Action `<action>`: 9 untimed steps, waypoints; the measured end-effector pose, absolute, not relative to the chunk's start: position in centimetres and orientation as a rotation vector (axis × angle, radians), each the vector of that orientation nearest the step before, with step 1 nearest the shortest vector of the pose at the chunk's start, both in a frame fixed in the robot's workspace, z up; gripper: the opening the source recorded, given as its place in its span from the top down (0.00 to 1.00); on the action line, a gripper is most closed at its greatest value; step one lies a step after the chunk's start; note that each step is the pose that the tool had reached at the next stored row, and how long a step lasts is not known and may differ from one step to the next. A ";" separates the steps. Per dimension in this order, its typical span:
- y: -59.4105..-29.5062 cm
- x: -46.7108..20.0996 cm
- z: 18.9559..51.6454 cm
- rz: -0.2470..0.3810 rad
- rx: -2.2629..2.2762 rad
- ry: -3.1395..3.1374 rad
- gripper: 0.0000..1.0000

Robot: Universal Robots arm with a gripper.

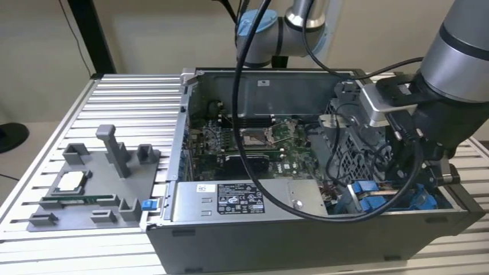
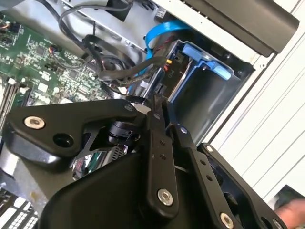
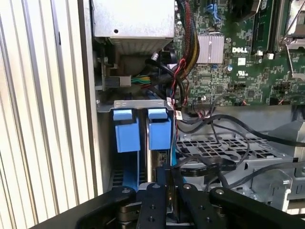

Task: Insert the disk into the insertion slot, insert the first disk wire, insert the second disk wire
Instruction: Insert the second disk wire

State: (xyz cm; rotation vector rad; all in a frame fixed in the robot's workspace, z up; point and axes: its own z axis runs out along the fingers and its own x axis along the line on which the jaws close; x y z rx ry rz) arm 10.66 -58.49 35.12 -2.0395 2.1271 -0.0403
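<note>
In both wrist views my gripper point(image 3: 170, 176) point(image 2: 156, 102) hangs just above the insertion slot point(image 3: 107, 143), a grey metal bay in the corner of the open computer case point(image 1: 306, 229). Its fingers stand close together; what lies between the tips is hidden. Two bright blue carrier tabs point(image 3: 127, 130) point(image 3: 159, 129) stick out of the bay side by side. Below the second tab shows a narrow strip of the disk point(image 3: 160, 160), sitting inside the slot. A black disk wire point(image 2: 128, 76) with a coloured plug end runs up to the bay beside a light blue flat cable point(image 2: 157, 33).
A grey box with a black-and-white sticker point(image 1: 237, 200) lies beside the bay, the green motherboard point(image 1: 252, 143) behind it. A perforated grey cage point(image 3: 214, 148) with loose black cables point(image 3: 205, 169) crowds the gripper. A grey parts fixture point(image 1: 91, 183) rests on the ribbed table at the exterior view's left.
</note>
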 end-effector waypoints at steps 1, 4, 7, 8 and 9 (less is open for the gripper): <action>-58.5 10.7 35.0 -0.044 -2.038 2.124 1.00; -58.5 10.8 35.0 -0.045 -2.038 2.125 1.00; -58.5 11.0 34.9 -0.044 -2.038 2.124 1.00; -58.5 11.1 34.9 -0.044 -2.038 2.124 1.00; -58.5 11.2 34.8 -0.045 -2.038 2.124 1.00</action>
